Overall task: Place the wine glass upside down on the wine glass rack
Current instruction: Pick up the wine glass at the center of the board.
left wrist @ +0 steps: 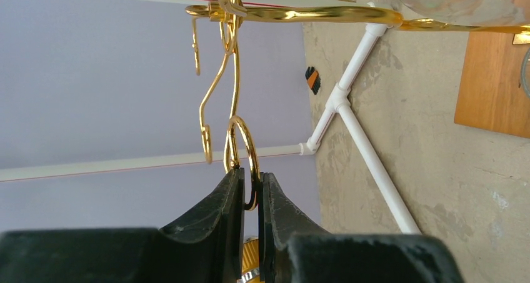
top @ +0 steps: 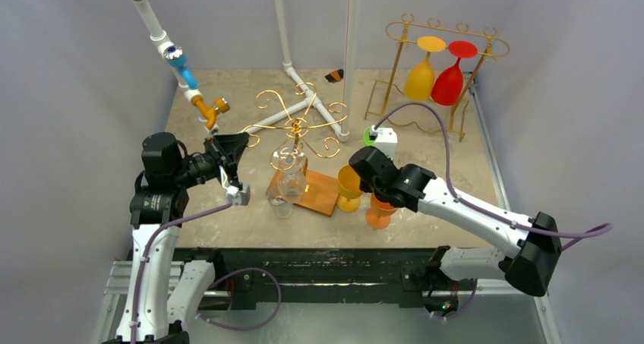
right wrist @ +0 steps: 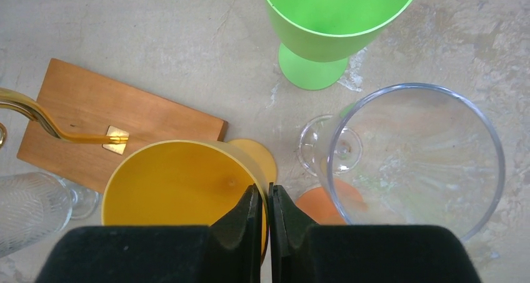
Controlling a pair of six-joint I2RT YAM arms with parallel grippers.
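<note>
Right wrist: our right jaws pinch the yellow glass (right wrist: 181, 183) rim, left jaws hold the rack (left wrist: 294, 14) at nine o'clock; next we lift.

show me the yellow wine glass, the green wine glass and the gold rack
yellow wine glass (right wrist: 181, 183): right wrist view, inside its bowl
green wine glass (right wrist: 337, 8): right wrist view, on its bowl
gold rack (left wrist: 294, 14): left wrist view, on its horizontal bar
</note>
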